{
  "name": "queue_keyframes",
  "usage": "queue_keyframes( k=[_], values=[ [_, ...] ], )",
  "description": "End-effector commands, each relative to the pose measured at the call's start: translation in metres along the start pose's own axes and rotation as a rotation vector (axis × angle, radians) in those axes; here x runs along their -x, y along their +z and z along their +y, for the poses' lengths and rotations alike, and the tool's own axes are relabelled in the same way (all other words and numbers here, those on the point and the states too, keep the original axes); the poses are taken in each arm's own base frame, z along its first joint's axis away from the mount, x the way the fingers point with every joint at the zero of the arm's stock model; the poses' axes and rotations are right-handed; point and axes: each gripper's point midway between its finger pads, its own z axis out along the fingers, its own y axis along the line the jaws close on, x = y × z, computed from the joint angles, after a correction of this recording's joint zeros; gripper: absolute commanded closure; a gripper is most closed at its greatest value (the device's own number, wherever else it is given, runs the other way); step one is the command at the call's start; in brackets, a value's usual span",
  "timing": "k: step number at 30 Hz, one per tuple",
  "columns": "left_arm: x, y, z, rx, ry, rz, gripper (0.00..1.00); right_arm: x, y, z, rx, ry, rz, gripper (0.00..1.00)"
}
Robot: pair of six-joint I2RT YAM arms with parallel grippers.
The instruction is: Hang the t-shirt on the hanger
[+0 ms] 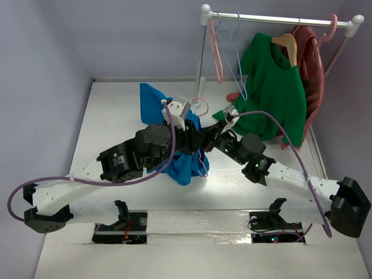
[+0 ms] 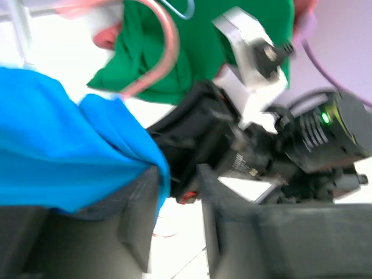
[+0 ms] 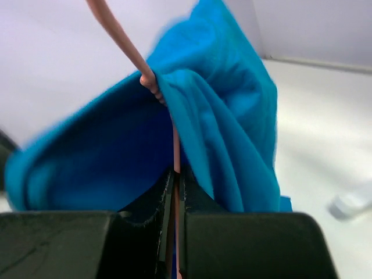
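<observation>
The bright blue t-shirt (image 1: 185, 165) hangs crumpled in mid-air between my two grippers, with one flap up at the back left. In the right wrist view it drapes over the pale-pink wire hanger (image 3: 176, 148). My right gripper (image 3: 176, 174) is shut on the hanger's thin wire, just below the twisted neck. The hanger's hook (image 1: 204, 102) sticks out above the cloth. My left gripper (image 2: 179, 174) is right beside the right one; its jaws stand apart, with blue cloth (image 2: 70, 145) lying over the left finger (image 2: 139, 209) and white table showing in the gap.
A clothes rack (image 1: 279, 20) stands at the back right. It carries a green t-shirt (image 1: 273, 87) on a wooden hanger, a dark red garment (image 1: 311, 64), a light-blue wire hanger (image 1: 235, 52) and pink hangers (image 1: 216, 52). Walls close the left and back sides.
</observation>
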Motion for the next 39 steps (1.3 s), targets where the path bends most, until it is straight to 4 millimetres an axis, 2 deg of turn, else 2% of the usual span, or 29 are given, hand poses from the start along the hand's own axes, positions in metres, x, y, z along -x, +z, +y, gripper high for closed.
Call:
queue_keyframes(
  k=[1, 2, 3, 5, 7, 8, 11, 14, 18, 20, 25, 29, 35, 37, 39],
  values=[
    [0.036, -0.023, 0.015, 0.057, -0.117, -0.159, 0.68, 0.071, -0.013, 0.024, 0.046, -0.034, -0.274, 1.00],
    [0.039, -0.026, 0.020, 0.074, -0.142, -0.179, 0.61, 0.076, -0.019, 0.029, 0.056, -0.041, -0.290, 1.00],
    [0.043, -0.029, 0.025, 0.094, -0.157, -0.203, 0.60, 0.074, -0.022, 0.027, 0.054, -0.047, -0.288, 1.00],
    [0.054, -0.037, 0.056, 0.243, -0.191, -0.271, 0.58, 0.074, -0.026, 0.026, 0.051, -0.060, -0.296, 1.00],
    [0.066, -0.039, 0.070, 0.303, -0.231, -0.309, 0.57, 0.072, -0.029, 0.025, 0.048, -0.062, -0.292, 1.00],
    [0.074, -0.038, 0.084, 0.338, -0.249, -0.334, 0.56, 0.071, -0.030, 0.025, 0.051, -0.061, -0.289, 1.00],
    [0.084, -0.025, 0.092, 0.290, -0.306, -0.360, 0.49, 0.067, -0.031, 0.024, 0.051, -0.059, -0.272, 1.00],
    [0.089, -0.014, 0.079, 0.207, -0.332, -0.383, 0.37, 0.065, -0.034, 0.022, 0.041, -0.064, -0.263, 1.00],
    [0.094, -0.001, 0.062, 0.120, -0.341, -0.401, 0.32, 0.061, -0.036, 0.020, 0.034, -0.071, -0.249, 1.00],
    [0.090, 0.009, 0.057, 0.096, -0.345, -0.385, 0.31, 0.060, -0.036, 0.023, 0.042, -0.068, -0.247, 1.00],
    [0.067, 0.035, 0.063, 0.152, -0.364, -0.320, 0.33, 0.059, -0.036, 0.023, 0.040, -0.075, -0.244, 1.00],
    [0.065, 0.042, 0.068, 0.151, -0.408, -0.354, 0.35, 0.057, -0.033, 0.021, 0.034, -0.085, -0.237, 1.00],
    [0.050, 0.058, 0.066, 0.140, -0.438, -0.326, 0.38, 0.058, -0.025, 0.016, 0.008, -0.113, -0.231, 1.00],
    [0.040, 0.062, 0.070, 0.145, -0.452, -0.319, 0.41, 0.052, -0.020, 0.013, -0.002, -0.131, -0.215, 1.00],
    [0.042, 0.062, 0.071, 0.135, -0.474, -0.350, 0.45, 0.052, -0.017, 0.012, -0.006, -0.140, -0.208, 1.00]
  ],
)
